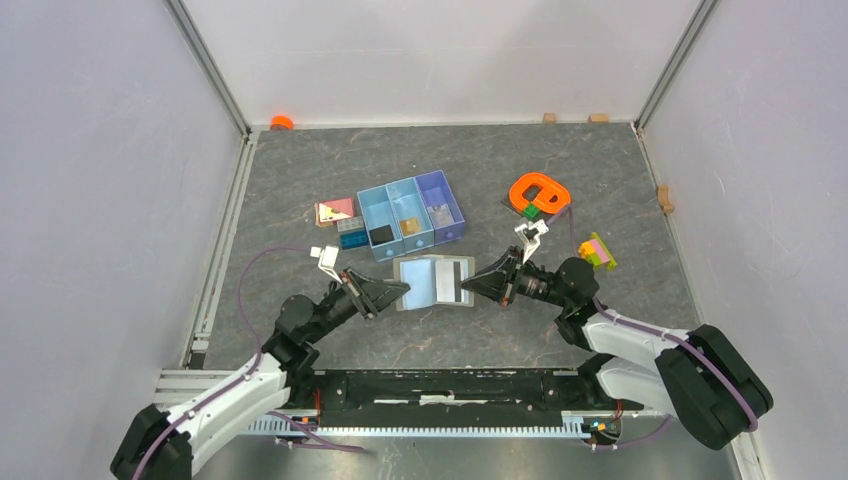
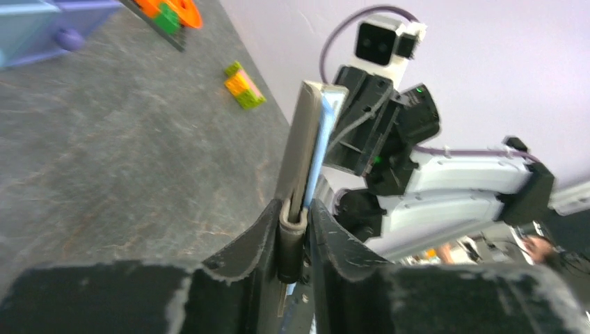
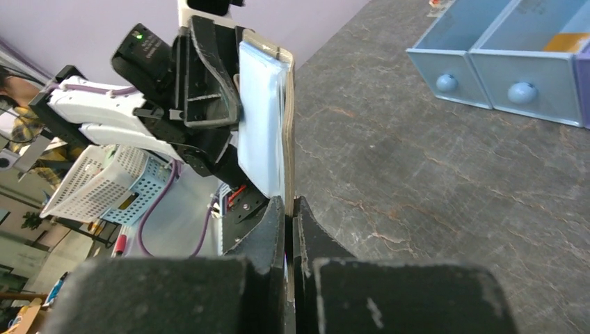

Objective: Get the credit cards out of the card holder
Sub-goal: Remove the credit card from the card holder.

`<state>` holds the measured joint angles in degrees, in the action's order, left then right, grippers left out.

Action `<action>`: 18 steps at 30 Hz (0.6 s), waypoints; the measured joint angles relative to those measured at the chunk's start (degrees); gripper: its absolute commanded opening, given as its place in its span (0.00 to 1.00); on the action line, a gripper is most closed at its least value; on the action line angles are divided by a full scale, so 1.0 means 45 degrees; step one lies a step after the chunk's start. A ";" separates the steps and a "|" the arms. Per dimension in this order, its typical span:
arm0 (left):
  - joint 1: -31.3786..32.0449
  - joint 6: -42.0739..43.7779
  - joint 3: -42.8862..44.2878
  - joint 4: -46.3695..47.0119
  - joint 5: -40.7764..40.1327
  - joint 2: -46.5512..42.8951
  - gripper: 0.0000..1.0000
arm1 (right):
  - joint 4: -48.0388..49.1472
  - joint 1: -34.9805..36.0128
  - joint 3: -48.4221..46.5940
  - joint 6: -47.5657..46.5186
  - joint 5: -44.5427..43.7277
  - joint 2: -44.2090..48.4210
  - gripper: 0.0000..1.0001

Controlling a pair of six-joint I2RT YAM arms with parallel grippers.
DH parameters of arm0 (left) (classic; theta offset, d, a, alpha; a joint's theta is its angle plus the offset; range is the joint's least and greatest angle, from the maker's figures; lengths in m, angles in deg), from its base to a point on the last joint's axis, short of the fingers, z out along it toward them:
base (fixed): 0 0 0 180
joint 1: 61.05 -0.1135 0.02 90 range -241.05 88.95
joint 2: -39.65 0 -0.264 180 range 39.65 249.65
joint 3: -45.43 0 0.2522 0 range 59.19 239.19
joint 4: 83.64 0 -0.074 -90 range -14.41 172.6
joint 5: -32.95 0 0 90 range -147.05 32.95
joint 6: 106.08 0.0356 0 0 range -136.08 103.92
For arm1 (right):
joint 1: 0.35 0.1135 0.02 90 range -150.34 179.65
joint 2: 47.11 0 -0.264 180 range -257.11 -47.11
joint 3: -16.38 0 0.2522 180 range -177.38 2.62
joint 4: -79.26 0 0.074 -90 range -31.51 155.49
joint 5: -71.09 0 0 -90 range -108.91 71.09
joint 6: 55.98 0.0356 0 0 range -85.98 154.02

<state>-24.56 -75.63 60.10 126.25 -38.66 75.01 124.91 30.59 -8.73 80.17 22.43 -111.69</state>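
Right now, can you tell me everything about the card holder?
The card holder is a soft-looking flat wallet, grey-taupe outside and pale blue-grey inside. It is spread open, inside facing up. The left gripper is opening at its left edge and the right gripper pinches its right edge. A pale card with a dark stripe sits in its right half. It is held up off the table.

We see our right gripper [image 3: 289, 209] pinched on the near edge of the card holder [image 3: 268, 125] — edge-on, pale blue inside facing left — with the left gripper [image 3: 221, 83] opening around its far end.
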 measured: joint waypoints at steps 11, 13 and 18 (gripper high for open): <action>0.0000 0.2030 0.0835 -0.7159 -0.4124 -0.4376 0.64 | -0.3531 -0.0359 -0.0039 -0.1515 -0.1549 0.0714 0.00; 0.0000 0.2113 0.0850 -0.7737 -0.4299 -0.5051 0.58 | -0.4182 -0.0379 -0.0068 -0.1821 -0.1962 0.0957 0.00; 0.0000 0.1972 0.0811 -0.7096 -0.2895 -0.5557 0.44 | -0.4949 -0.0379 -0.0146 -0.2259 -0.2487 0.1175 0.00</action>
<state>-24.56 -66.76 63.75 94.32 -51.68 50.00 102.64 28.89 -9.39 70.01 11.24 -106.40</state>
